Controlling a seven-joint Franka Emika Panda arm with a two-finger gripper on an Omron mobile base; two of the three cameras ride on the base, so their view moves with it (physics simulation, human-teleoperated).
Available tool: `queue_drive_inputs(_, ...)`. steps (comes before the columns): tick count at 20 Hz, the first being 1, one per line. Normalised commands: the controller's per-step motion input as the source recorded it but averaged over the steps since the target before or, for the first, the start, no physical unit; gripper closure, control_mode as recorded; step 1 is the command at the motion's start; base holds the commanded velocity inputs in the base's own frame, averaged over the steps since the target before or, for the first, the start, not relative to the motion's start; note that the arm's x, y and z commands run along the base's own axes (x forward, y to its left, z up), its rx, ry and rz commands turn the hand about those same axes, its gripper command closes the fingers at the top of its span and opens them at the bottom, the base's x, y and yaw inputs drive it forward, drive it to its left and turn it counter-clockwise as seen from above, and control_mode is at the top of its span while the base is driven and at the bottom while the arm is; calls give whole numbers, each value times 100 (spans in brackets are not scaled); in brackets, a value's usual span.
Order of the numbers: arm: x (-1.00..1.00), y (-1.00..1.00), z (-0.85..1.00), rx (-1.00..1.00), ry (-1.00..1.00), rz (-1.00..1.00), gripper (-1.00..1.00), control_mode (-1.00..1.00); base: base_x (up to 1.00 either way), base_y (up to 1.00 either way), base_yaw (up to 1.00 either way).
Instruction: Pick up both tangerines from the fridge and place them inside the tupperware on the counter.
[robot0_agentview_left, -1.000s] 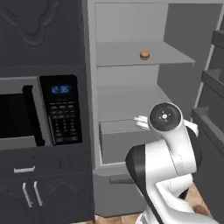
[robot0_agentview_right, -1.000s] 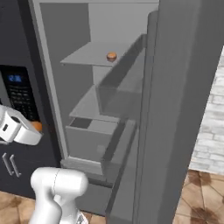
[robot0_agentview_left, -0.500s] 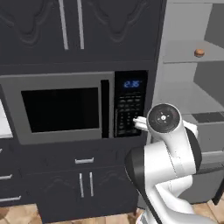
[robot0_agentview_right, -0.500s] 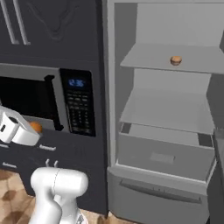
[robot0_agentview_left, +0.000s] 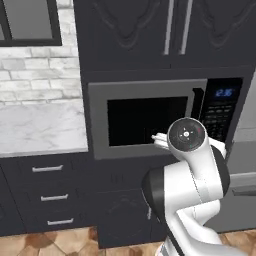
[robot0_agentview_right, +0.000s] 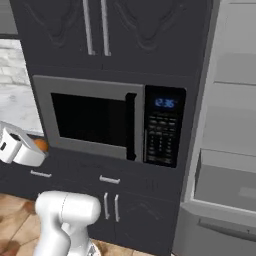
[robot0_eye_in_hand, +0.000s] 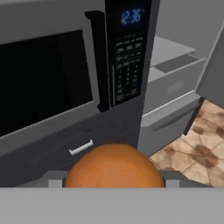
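Gripper (robot0_eye_in_hand: 113, 186): in the hand view I see its jaws clamped on a tangerine (robot0_eye_in_hand: 114, 168), which sits low between the fingertips; in the right base view the white hand (robot0_agentview_right: 20, 147) hangs at the left edge with a sliver of orange beside it.
Arm: in the left base view my arm (robot0_agentview_left: 186, 172) stands in front of the microwave (robot0_agentview_left: 150, 117), wrist facing the camera.
Fridge (robot0_agentview_right: 230, 150): at the right of the right base view, door open, pale shelves and a drawer front showing; I cannot spot a second tangerine on the parts in sight.
Counter (robot0_agentview_left: 40, 127): white marble worktop at the left of the left base view, beside the microwave cabinet; the container is not something I can locate from here.
Progress: I judge one fruit is picked and in transit, not yet delivered.
Remaining: carry this fruit to the container on the counter, release it, then fetch the other from the fridge and place it too.
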Motion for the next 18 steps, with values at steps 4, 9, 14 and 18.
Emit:
queue_drive_inputs(4, 0, 0, 0, 0, 0, 0, 100, 100, 0, 100, 0)
queue_drive_inputs(9, 0, 0, 0, 0, 0, 0, 100, 100, 0, 100, 0)
queue_drive_inputs(14, 0, 0, 0, 0, 0, 0, 100, 100, 3, 100, 0)
queue_drive_inputs(18, 0, 0, 0, 0, 0, 0, 100, 100, 22, 100, 0)
